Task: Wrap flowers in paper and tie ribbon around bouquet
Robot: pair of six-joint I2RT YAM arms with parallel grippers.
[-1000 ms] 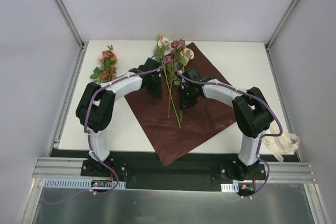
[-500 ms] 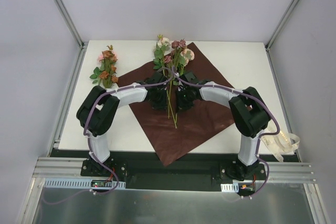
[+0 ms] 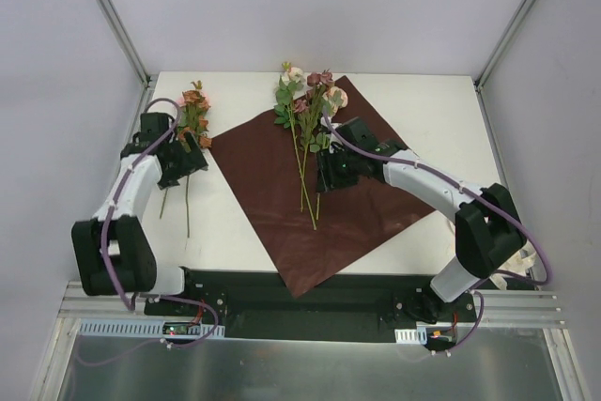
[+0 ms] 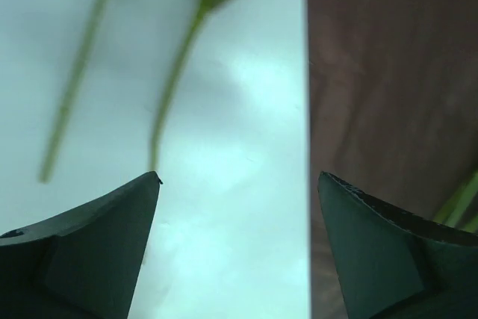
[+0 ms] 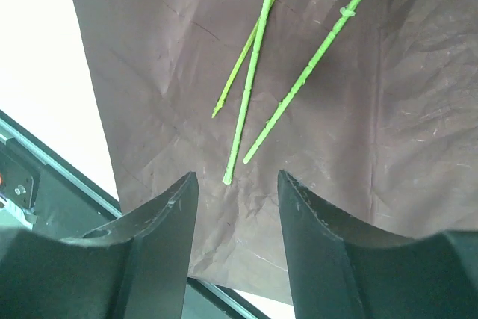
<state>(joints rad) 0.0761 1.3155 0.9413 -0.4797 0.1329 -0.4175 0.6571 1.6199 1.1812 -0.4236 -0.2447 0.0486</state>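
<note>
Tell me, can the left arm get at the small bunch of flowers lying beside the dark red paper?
Probably yes. The left gripper hangs open right by that bunch, which lies alone on the white table, off the paper. Nothing covers its stems, and the right gripper is over the paper.

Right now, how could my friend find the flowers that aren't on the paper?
Find the big dark red paper on the white table. Left of it, by the far corner, lies a small bunch with orange blooms. Unlike the other flowers, it rests on bare table.
</note>
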